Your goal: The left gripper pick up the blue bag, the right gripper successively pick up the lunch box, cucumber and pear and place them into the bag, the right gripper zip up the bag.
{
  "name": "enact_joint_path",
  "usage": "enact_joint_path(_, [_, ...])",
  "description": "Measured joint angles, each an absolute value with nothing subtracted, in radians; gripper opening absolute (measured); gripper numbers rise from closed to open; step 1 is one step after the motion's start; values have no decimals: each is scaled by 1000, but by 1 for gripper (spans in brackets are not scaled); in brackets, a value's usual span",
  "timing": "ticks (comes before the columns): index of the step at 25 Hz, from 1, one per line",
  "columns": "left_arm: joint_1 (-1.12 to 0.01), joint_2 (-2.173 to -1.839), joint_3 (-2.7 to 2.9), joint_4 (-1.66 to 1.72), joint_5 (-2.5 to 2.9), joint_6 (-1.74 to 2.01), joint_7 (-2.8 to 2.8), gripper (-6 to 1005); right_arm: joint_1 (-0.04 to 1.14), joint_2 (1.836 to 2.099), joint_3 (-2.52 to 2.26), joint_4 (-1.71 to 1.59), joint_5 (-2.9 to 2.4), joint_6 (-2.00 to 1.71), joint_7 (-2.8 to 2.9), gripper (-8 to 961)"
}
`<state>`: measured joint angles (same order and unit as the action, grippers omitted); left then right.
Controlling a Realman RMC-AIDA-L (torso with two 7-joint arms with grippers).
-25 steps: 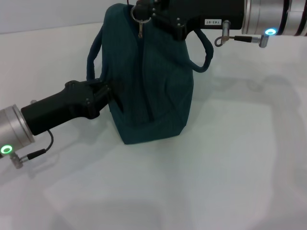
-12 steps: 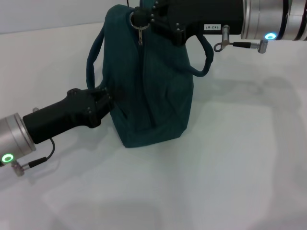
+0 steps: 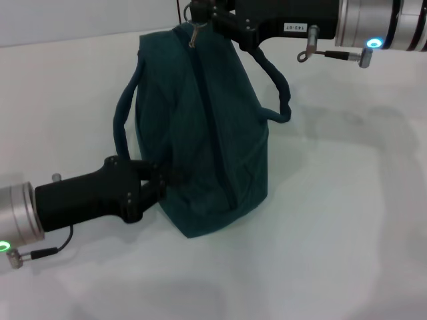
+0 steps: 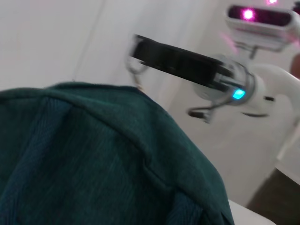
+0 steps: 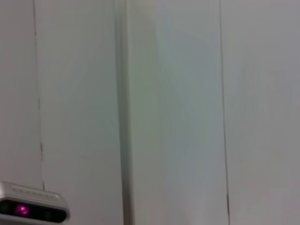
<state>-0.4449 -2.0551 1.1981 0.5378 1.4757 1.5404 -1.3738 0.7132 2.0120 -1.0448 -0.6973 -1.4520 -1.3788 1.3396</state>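
While my right gripper [image 3: 195,15] pinched the zipper pull [image 3: 193,33] at the bag's top, I zipped.
My left gripper [image 3: 155,188] was clamped on the blue bag's [image 3: 200,133] lower side to brace it on the white table [image 3: 333,220] against the pull; zip looked closed. Lunch box, cucumber, pear unseen, presumably inside.

Two black grippers on silver cylindrical wrists. Left gripper [image 3: 155,188] wrist glows green; right gripper [image 3: 200,12] wrist glows blue-white beside a small white label.
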Motion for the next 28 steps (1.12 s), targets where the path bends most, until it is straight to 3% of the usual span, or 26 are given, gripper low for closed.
enact_joint_path(18, [-468, -2015, 1198, 548, 1562, 1741, -1345, 54, 706, 2014, -1048, -684, -1455, -1290, 1310, 121])
enact_joint_path(28, [-471, -2015, 1194, 548, 1574, 1741, -1343, 63, 710, 2014, -1043, -656, -1451, -1229, 1262, 125])
